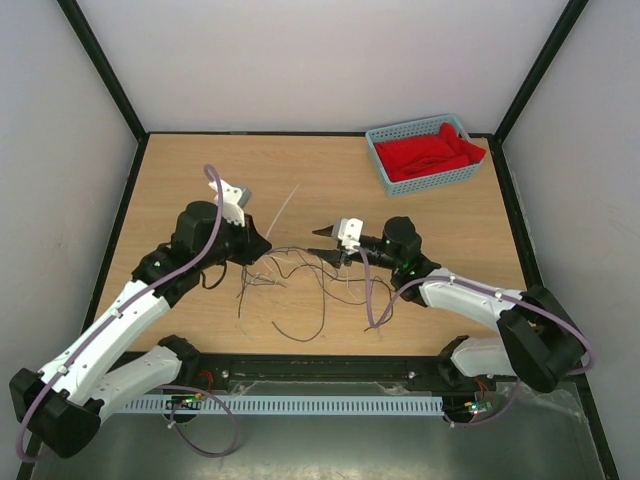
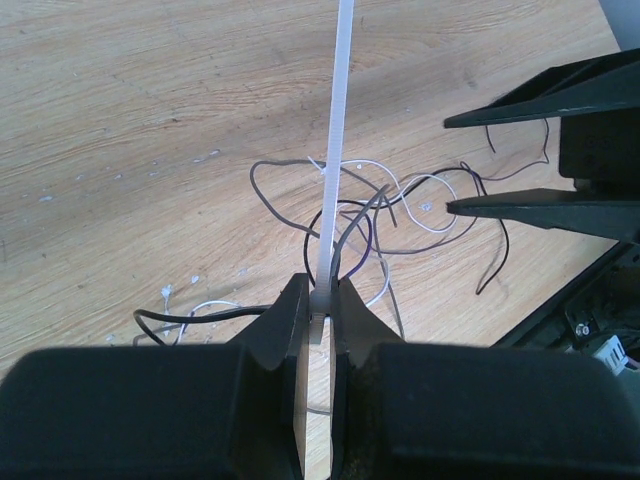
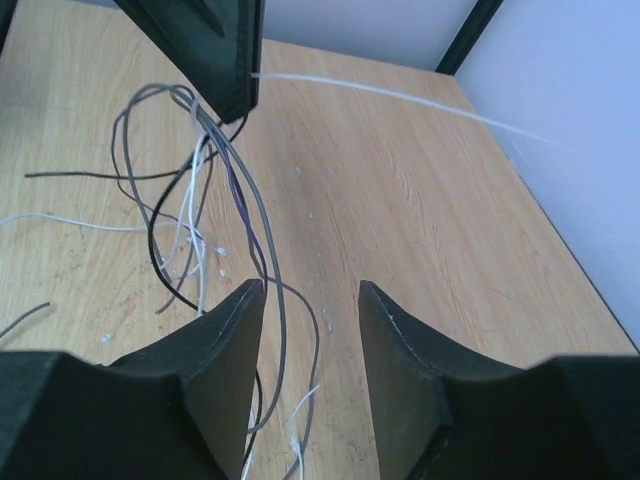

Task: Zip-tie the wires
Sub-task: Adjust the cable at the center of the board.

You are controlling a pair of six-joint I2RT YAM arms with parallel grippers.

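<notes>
Overhead view, table: a wooden table [image 1: 200, 170] with a blue basket [image 1: 432, 184] of red cloth [image 1: 430, 155] in the far right corner, well apart from the work.
Overhead view, wires: thin dark wires [image 1: 300, 285] sprawl in loose curls at the middle, between the two arms.
Overhead view, zip tie: a pale zip tie [image 1: 284, 210] slants up and away from the left pincer [image 1: 262, 248]. The right pincer [image 1: 325, 247] faces it, just beside the wires.
Left wrist view, left pincer: its fingers are together, clamped on the lower end of the zip tie, which runs straight up the frame.
Left wrist view, wires: several strands run together at that clamp. The fingers hide whether the zip tie loops round them.
Right wrist view, right pincer: its fingers stand apart and hold nothing. One grey strand hangs just beside one of the two fingers.
Right wrist view, zip tie: its free tail stretches to the right from the left pincer's tip, where the strands gather.
Progress: the zip tie is gripped at the bundle, so the task looks well under way. A closed, tight loop cannot be confirmed, and most of the wires' length lies loose.
</notes>
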